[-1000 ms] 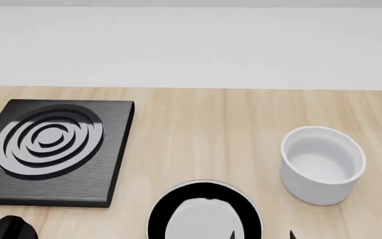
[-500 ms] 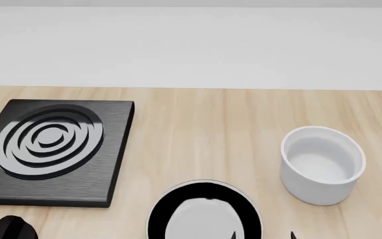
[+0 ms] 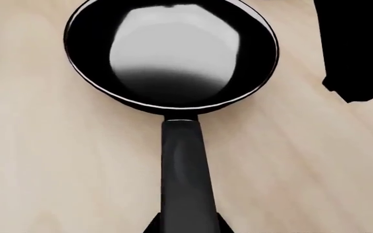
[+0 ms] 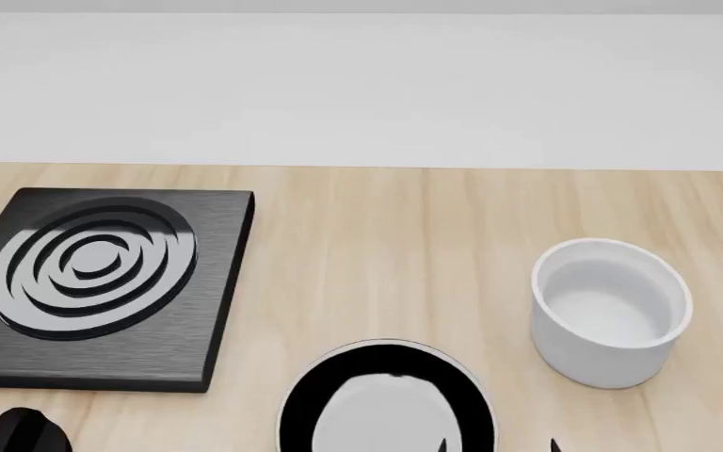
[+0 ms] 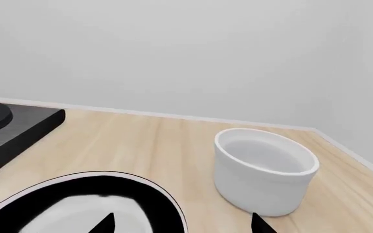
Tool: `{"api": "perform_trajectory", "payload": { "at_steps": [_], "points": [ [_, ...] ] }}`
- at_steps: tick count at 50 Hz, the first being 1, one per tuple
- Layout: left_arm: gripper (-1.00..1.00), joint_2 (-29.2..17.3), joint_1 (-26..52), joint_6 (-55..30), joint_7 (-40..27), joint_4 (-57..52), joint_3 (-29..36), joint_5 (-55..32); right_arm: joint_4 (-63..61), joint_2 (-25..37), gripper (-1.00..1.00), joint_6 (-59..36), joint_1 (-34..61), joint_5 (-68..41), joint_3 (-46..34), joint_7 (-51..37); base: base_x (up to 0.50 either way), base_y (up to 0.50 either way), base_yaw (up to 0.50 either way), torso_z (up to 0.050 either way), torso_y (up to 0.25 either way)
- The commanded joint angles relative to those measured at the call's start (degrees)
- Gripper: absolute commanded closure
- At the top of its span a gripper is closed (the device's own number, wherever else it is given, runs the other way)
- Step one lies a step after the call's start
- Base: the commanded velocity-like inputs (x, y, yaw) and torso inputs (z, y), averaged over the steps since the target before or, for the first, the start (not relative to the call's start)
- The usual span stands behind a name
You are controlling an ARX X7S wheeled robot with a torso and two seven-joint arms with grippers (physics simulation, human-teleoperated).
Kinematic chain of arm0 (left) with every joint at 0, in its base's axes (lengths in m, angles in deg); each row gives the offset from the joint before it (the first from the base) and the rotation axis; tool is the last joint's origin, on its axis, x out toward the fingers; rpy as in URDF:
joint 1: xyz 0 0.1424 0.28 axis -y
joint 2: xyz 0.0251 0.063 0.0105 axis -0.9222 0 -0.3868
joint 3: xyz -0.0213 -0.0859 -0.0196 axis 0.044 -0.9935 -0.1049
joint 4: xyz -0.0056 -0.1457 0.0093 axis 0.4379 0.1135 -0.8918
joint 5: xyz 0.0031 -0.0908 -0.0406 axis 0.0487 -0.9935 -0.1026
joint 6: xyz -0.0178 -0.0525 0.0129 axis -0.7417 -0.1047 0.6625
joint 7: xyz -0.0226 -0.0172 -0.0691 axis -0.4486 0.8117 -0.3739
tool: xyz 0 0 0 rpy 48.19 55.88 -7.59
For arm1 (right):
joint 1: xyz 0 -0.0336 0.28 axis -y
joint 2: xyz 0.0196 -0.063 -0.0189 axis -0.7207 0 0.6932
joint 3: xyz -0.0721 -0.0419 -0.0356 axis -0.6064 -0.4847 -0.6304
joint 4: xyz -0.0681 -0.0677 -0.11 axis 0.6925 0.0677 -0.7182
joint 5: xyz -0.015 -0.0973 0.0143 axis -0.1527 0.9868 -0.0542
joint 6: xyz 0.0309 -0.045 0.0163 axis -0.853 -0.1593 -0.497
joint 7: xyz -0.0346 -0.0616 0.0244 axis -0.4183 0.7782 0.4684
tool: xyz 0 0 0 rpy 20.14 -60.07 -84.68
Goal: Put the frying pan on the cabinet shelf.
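- On the light wooden bench [image 4: 387, 245], near its front edge, the frying pan [image 4: 387, 400] is seen resting flat, between the black square slab with concentric rings [image 4: 91, 282] and the white cylindrical bowl [image 4: 610, 311], apart from both.
- From the left wrist view, the frying pan is shown from above with its far rim cut off by the frame's top edge: the glossy bowl lies away from the camera and the handle [image 3: 186, 174] runs straight toward it, ending between two dark tips at the frame's edge.
- The left claw [image 3: 186, 228] is judged to be straddling the handle's end, but only those tips are visible; whether it is apart or already clamped on the handle cannot be told.
- The right claw [image 5: 183, 222] is seen with its two fingertips [image 5: 103, 224] well apart, open and empty, poised over the pan's rim on the side toward the white bowl.
- A dark part of the right arm [image 3: 358, 48] shows beside the pan in the left wrist view, not touching it.
- No cabinet or shelf is visible in any view, so its position cannot be stated.
- As a judgement, the task is at an early stage: the pan has not been lifted, and at most the approach to the handle is done.
- Left to do: a secure grasp, the lift, the carry to the cabinet, and the placing on its shelf.
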Motion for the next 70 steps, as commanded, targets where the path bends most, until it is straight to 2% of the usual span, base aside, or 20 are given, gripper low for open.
{"api": "perform_trajectory", "payload": {
  "at_steps": [1, 13, 37, 52, 70],
  "points": [
    [1.00, -0.2, -0.1, 0.7, -1.4, -0.5, 0.3, 0.1, -0.2, 0.3, -1.00, -0.2, 0.0, -0.2, -0.3, -0.3, 0.00, 0.00, 0.00, 0.000, 0.000],
    [1.00, 0.4, 0.0, 2.6, -3.9, -0.8, -2.3, 0.4, 0.3, 0.4, -1.00, 0.3, 0.2, -0.4, -0.5, -0.5, 0.00, 0.00, 0.00, 0.000, 0.000],
    [1.00, -1.7, 2.4, 3.5, -5.5, -7.1, -7.5, -1.7, 0.3, 0.8, -1.00, 0.3, 0.3, -0.8, -1.0, -1.0, 0.00, 0.00, 0.00, 0.000, 0.001],
    [1.00, -1.3, 8.3, -3.4, -8.4, -10.8, -11.7, -6.0, -0.3, 1.1, -1.00, 0.1, 0.2, -1.1, -1.3, -1.4, 0.00, 0.00, 0.00, 0.000, 0.002],
    [1.00, 0.1, 20.4, -20.4, -14.1, -12.7, -22.8, -17.2, -0.4, 1.4, -1.00, -0.1, 0.3, -1.4, -1.7, -1.7, 0.00, 0.00, 0.00, 0.001, 0.002]
  ]
}}
